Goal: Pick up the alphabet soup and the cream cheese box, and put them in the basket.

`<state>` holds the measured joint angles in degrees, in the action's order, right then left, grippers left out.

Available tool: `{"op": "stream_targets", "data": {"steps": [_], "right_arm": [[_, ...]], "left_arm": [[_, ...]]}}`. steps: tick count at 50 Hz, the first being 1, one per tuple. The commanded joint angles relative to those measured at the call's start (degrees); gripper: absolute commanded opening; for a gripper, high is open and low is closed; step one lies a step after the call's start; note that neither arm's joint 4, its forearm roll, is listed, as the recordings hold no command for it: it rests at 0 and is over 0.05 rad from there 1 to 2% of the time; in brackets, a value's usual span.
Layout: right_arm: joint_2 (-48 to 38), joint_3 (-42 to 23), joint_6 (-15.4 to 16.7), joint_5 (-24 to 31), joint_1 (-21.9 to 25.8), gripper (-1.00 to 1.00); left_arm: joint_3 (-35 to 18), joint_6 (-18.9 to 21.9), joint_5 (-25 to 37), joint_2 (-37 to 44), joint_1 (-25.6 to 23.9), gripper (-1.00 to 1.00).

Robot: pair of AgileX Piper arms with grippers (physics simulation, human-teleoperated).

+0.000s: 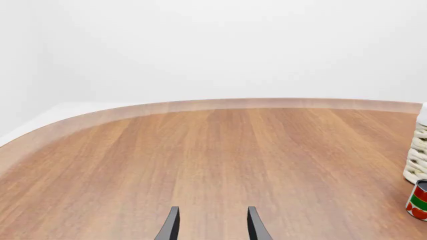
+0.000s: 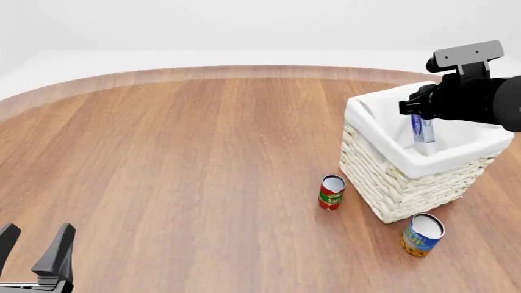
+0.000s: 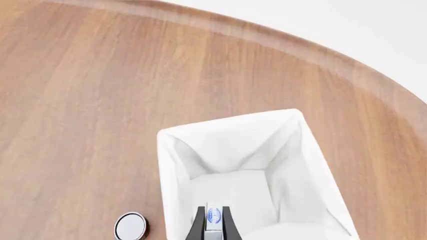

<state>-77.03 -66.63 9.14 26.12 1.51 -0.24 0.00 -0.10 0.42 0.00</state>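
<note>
The wooden counter [image 2: 179, 152] sweeps round in a curved pale rim along its far side, and most of its surface from nine o'clock through to the centre lies bare brown grain.

The basket [image 2: 399, 183] stands over at about three o'clock, set cornerwise, its white liner folded over the rim and its inside open from above. It sits well in from the far rim.

The right arm reaches in from the right edge and hangs directly over the basket's mouth, wrist turned down so the right pincer [image 2: 423, 127] points straight into the liner. Its fingers are closed narrowly on the cream cheese box [image 2: 423, 129], held on edge between them, its lower end dipping below the rim line inside the basket. In the right wrist view the box [image 3: 213, 220] shows as a thin white-and-blue strip clamped between the two dark fingers.

The left pincer [image 2: 34, 250] sits low at seven o'clock, well apart from everything, fingers spread with nothing between them.

The alphabet soup [image 2: 423, 235] stands on the counter just beside the basket's near corner, around four o'clock, upright. The red-and-green can [image 2: 330, 192] stands upright just beside the basket's left corner.
</note>
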Motion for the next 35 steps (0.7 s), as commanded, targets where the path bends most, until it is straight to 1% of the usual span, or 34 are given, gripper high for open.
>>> {"op": "stream_targets", "data": {"steps": [1, 35], "right_arm": [[-2.1, -1.6, -0.4, -0.7, -0.5, -1.0], [-8.8, -3.1, 0.3, -3.7, -2.4, -1.0]], "left_arm": [[0.0, 0.0, 0.0, 0.0, 0.0, 1.0], [0.0, 0.0, 0.0, 0.0, 0.0, 1.0]]}}
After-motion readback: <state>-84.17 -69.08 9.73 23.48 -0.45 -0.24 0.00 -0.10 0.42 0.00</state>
